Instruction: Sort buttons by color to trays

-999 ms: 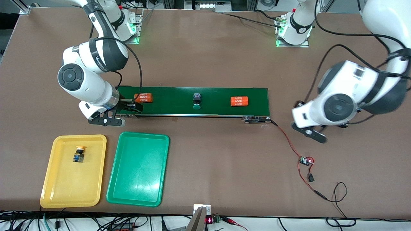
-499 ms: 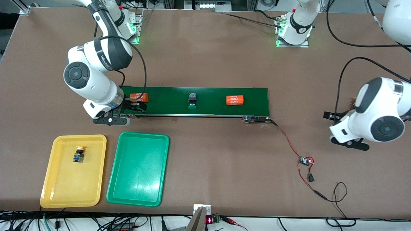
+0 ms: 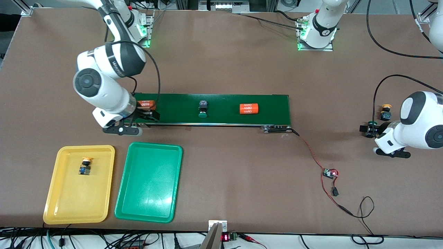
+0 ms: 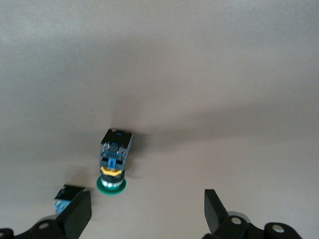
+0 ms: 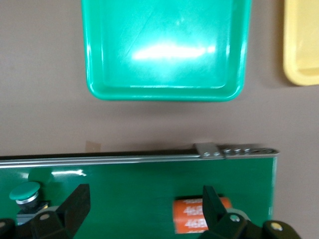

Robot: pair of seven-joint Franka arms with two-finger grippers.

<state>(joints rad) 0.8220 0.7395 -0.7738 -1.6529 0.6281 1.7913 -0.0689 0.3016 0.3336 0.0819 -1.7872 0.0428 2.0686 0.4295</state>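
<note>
Conveyor belt (image 3: 214, 109) runs across the middle of the tabletop (image 3: 221, 69). It looks like the feed line: parts ride toward the right arm's end, where the two trays sit side by side nearer the front camera, within easy reach of that arm.

Right tool (image 3: 147, 116) is low over the belt's end, fingers spread wide, holding nothing. An orange cylinder (image 3: 145, 103) lies on the belt about between the fingers; in the right wrist view it shows just inside one finger (image 5: 217, 209). A second orange cylinder (image 3: 249, 108) rides farther along toward the left arm's end.

Green-capped button on the belt (image 3: 202, 109) is mid-belt, well apart from the right tool, cap pointing toward the front camera. My guess: it is the next pick for the green tray (image 3: 148, 182), which holds nothing yet.

Yellow tray (image 3: 62, 204) already holds one yellow-capped button (image 3: 85, 166).

Left tool (image 4: 147, 211) is low over the bare tabletop at the left arm's end, fingers wide apart, nothing held. A green-capped button on the tabletop (image 4: 114, 162) lies ahead of the open fingers, near one of them but not between them. A yellow-capped button beside it (image 3: 385, 111) stands close by.
</note>
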